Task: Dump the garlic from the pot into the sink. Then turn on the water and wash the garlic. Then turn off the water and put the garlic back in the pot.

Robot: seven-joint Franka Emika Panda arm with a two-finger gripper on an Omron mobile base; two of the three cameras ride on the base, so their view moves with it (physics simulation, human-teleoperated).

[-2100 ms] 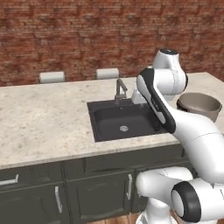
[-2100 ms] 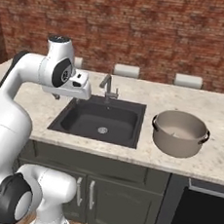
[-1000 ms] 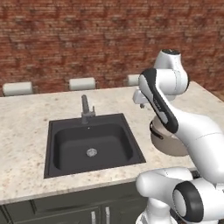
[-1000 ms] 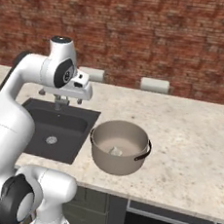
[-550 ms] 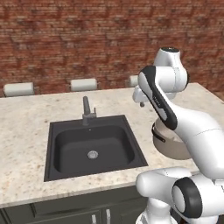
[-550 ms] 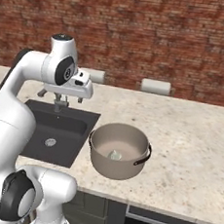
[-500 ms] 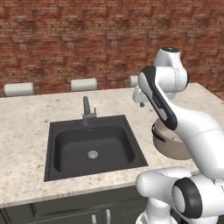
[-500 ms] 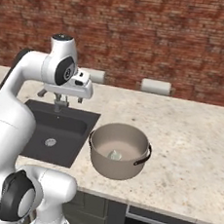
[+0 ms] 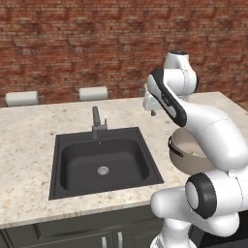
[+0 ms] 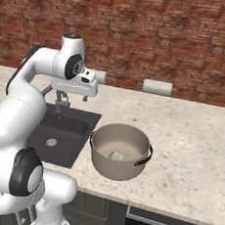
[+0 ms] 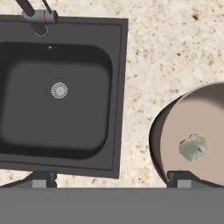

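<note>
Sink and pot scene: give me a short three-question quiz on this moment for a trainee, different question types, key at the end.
1. True or false: the garlic lies in the sink.
2. Multiple choice: the gripper is (A) shut on a pot handle, (B) open and holding nothing, (C) shut on the faucet.
3. Fill in: in the right base view the pot stands on the counter to the ____ of the sink.

Key: 1 false, the garlic is inside the pot. 2 B, it hangs above the counter near the sink. 3 right.
</note>
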